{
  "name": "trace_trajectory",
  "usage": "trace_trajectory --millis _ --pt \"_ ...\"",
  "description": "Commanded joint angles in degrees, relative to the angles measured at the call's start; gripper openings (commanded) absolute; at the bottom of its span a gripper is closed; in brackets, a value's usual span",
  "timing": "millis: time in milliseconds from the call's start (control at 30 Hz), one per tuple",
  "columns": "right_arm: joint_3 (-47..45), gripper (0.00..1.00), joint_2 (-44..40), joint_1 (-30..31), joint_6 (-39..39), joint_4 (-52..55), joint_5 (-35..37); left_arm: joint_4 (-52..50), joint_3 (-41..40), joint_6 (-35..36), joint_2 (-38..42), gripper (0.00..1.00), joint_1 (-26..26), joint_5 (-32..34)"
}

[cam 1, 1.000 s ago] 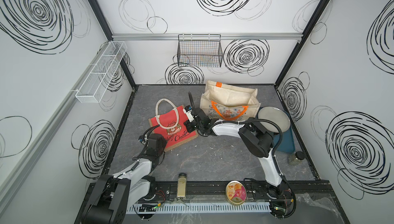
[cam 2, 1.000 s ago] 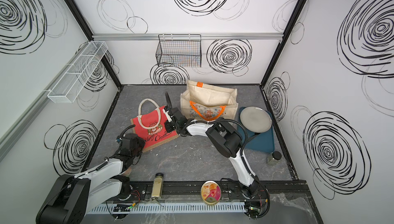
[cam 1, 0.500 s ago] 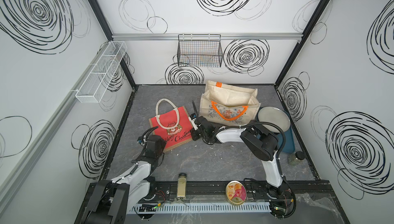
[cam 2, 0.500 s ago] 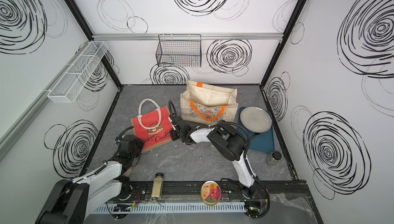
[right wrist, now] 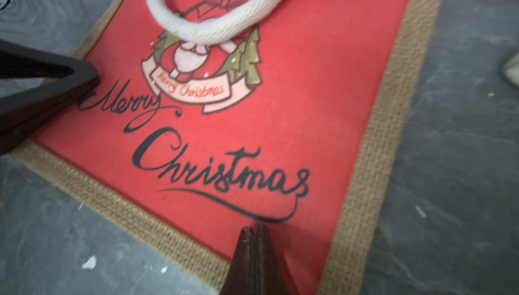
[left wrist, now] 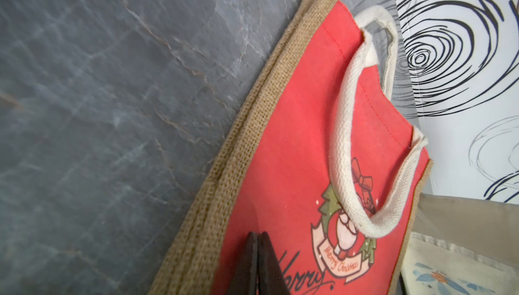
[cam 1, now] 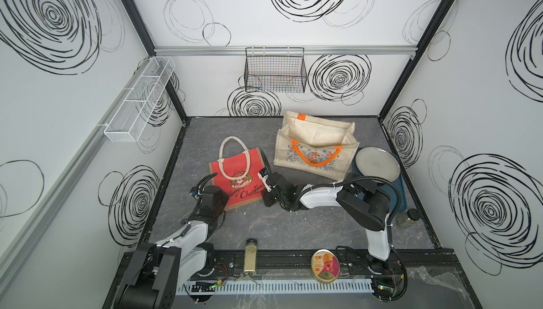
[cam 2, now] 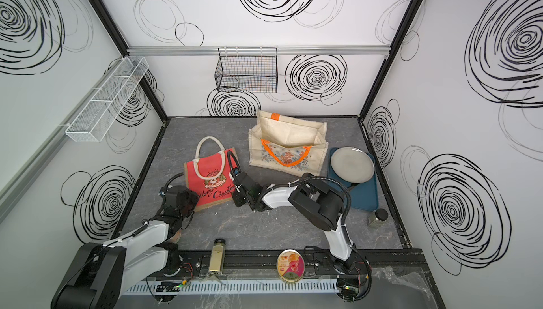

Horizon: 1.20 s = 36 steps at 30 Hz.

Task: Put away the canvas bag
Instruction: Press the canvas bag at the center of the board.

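Flattening is judged the step in hand: the red bag (cam 1: 249, 181) lies flat on the counter (cam 1: 293, 228), left gripper (left wrist: 257, 240) and right gripper (right wrist: 255, 231) both closed and empty, tips near its lower edge; even downward pressure is advised.

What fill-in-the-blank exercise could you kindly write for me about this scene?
1. The red bag reads "Merry ____".
2. The cream bag has ____ handles.
3. The plate rests on a blue ____.
4. The wire basket on the back wall is ____.
Missing words: Christmas; orange; tray; black.
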<state>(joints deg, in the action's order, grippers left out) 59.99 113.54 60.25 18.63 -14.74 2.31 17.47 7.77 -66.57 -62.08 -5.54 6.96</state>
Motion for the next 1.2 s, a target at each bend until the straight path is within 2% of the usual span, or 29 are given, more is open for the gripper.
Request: trace_trajectory --millis 0,100,200,233,333,433,667,833,900,1000,1100,1167 --pt "-1.60 0.02 -1.56 0.34 -0.21 6.33 -0.95 -4.52 0.32 1.09 0.47 0.09 -0.26 1.56" --pt "-1.11 0.02 -2.86 0.22 -1.18 6.28 -1.23 -6.81 0.94 2.56 3.64 0.14 -0.08 2.33" --pt "0.09 0.02 -3.46 -0.43 -1.71 5.88 -2.42 -10.26 3.31 5.38 5.94 0.37 -0.58 3.41" --pt "0.79 0.02 -3.57 -0.70 -2.05 5.91 -2.66 -11.01 3.64 5.14 6.32 0.40 -0.85 2.74" --pt "3.36 0.02 -3.19 -1.48 -2.60 6.13 -4.24 -11.56 3.01 2.38 7.18 0.39 -2.89 0.96" --pt "5.64 0.03 -2.85 -2.01 -3.58 4.70 -5.36 -12.20 1.92 0.02 8.03 0.38 -5.88 3.36" --pt "12.50 0.08 6.05 -6.25 -1.96 2.99 -10.57 -6.13 -2.47 -3.26 4.16 0.39 -4.94 1.38" --pt "11.38 0.12 7.58 -6.13 -1.42 4.52 -8.87 -7.33 -2.86 -4.78 4.02 0.43 -6.59 3.09" --pt "9.71 0.12 6.96 -5.40 -1.15 5.50 -7.95 -11.65 -1.35 -5.02 5.35 0.49 -8.45 6.68" --pt "5.72 0.11 3.89 -2.24 -0.80 6.66 -0.09 -19.67 2.65 -3.47 8.22 0.53 -12.41 14.37" --pt "3.76 0.11 2.07 -0.33 0.17 6.77 2.08 -20.29 3.83 -3.68 10.64 0.57 -11.48 13.61" --pt "4.21 0.10 1.92 -0.57 0.67 7.26 1.47 -18.80 4.46 -3.80 11.48 0.66 -9.56 11.32"
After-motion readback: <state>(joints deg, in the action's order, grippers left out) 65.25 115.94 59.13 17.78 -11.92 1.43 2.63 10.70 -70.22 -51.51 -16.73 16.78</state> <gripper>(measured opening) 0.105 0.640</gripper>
